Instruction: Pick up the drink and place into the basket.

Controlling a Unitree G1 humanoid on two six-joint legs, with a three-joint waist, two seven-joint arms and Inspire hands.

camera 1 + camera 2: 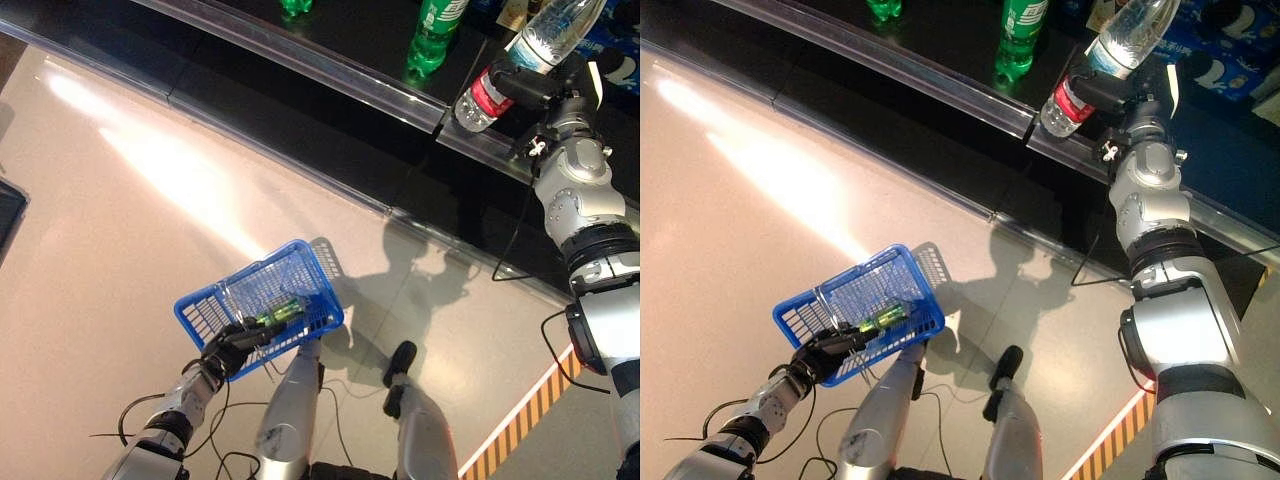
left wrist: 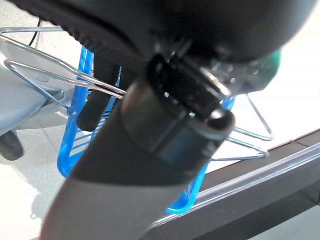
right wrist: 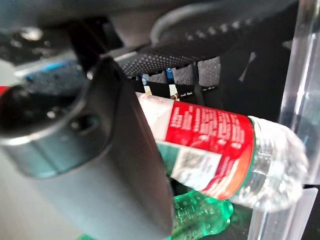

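Gripping a clear water bottle (image 1: 520,60) at the shelf edge, the right hand (image 1: 560,85) holds it tilted, base end low.

Its fingers (image 3: 200,70) curl over the red-labelled middle of the bottle and the thumb presses the near side, with a green soda bottle (image 1: 437,35) standing just beside on the dark shelf (image 1: 340,40). Well apart, low over the floor, the left hand (image 1: 228,350) is closed round the wire handle of the blue basket (image 1: 210,310), which already carries a green bottle (image 1: 278,314).
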